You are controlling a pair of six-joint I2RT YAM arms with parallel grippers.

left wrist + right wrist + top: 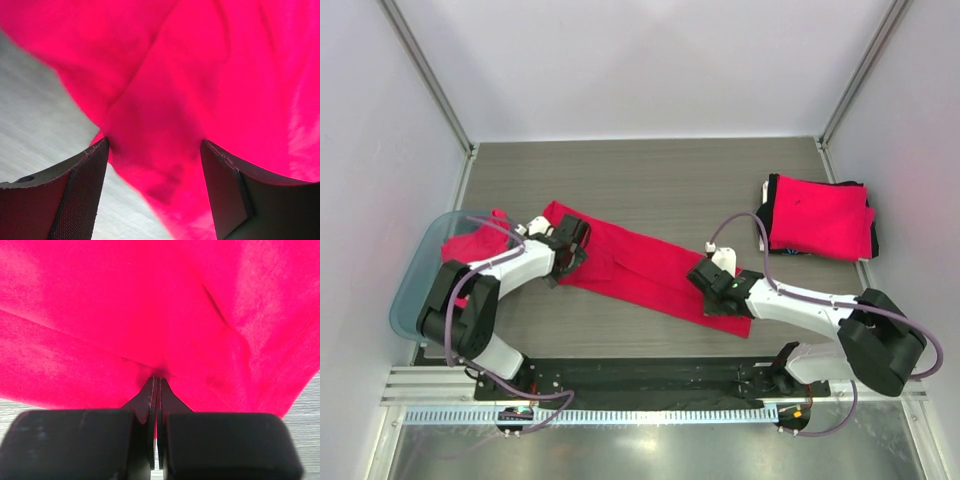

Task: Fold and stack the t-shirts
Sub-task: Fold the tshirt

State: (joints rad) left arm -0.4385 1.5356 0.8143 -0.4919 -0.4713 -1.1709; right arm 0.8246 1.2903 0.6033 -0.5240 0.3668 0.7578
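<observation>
a long red cotton t-shirt (640, 265) lies stretched on a slant across the grey wood-grain table (650, 175), its far-left end near the left arm and its near-right end by the right arm.

the left gripper (572, 248) sits over the shirt's left end. in the left wrist view its two dark textured fingers (80, 195) stand well apart, with a ridge of red fabric rising between them; one finger's tip touches the cloth at the edge where the shirt meets the bare table, and the claw is not closed on anything.

the right gripper (712, 290) is down on the shirt near its right end. in the right wrist view its fingers (150, 400) are pressed together, with a pinch of red fabric clamped at the tips (the cloth puckers into small creases there).

at the far right of the table, well apart from both arms, rests a folded stack of shirts (818, 215), red on top with black edges showing beneath. at the left edge a translucent pale-blue plastic bin (415, 285) holds a bunched red garment (470, 240), just beside the left arm.
</observation>
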